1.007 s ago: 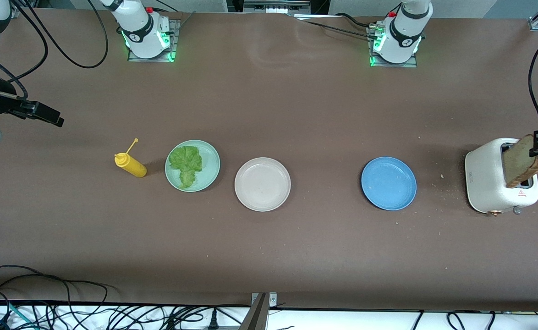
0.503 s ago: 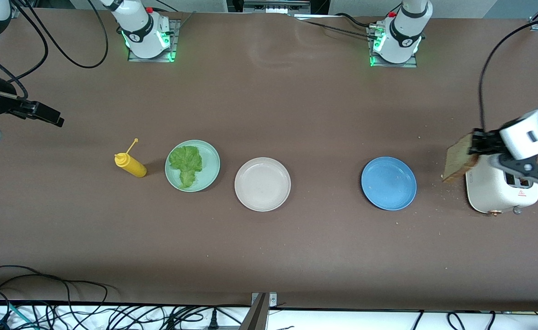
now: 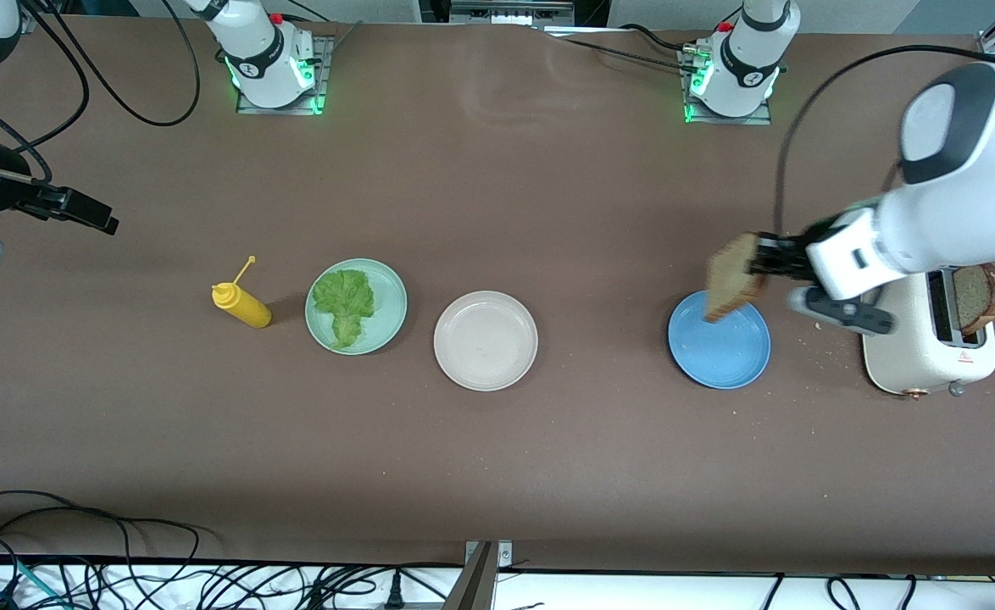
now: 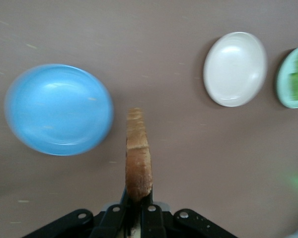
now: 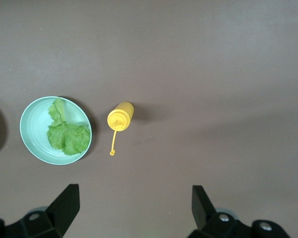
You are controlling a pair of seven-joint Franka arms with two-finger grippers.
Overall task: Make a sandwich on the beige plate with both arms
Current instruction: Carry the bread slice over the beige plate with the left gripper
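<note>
Left gripper (image 3: 762, 264), at middle right of the frame, clamps a tan bread slice (image 3: 731, 278) over the round blue plate (image 3: 719, 347). The round beige plate (image 3: 486, 341) sits centre frame. Right gripper (image 5: 134, 206) waits at the upper left edge, jaws spread wide.

A yellow squeeze bottle (image 3: 243, 307) lies on the table (image 3: 548, 457) beside a mint-green plate (image 3: 387, 298). A blue plate (image 3: 718, 352) sits near a white toaster (image 3: 917, 352) at the left arm's end.

Even overhead light, soft shadows, slight motion blur.
</note>
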